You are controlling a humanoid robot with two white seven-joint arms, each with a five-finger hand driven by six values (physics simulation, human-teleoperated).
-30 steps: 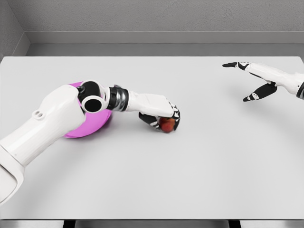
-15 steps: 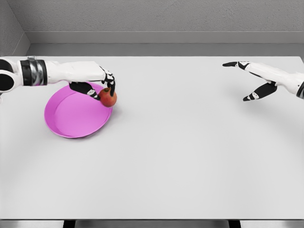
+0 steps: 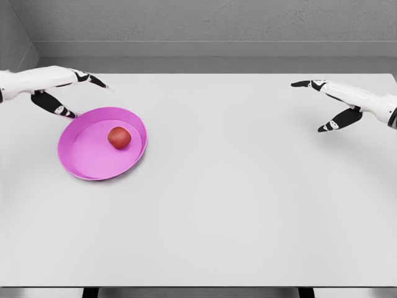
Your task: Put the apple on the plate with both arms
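Observation:
A red apple [image 3: 119, 137] lies inside the magenta plate [image 3: 87, 162] on the left part of the white table, toward the plate's right side. My left hand [image 3: 84, 94] hovers just behind the plate's far left rim, fingers spread, holding nothing and apart from the apple. My right hand [image 3: 318, 104] hangs over the table's far right, open too, with its thumb pointing down and left.
The white table [image 3: 236, 198] stretches wide between the plate and the right hand. A grey wall runs along its far edge.
The left hand carried the apple from the table's middle to the plate, let it go and drew back to the left. The right hand stayed still.

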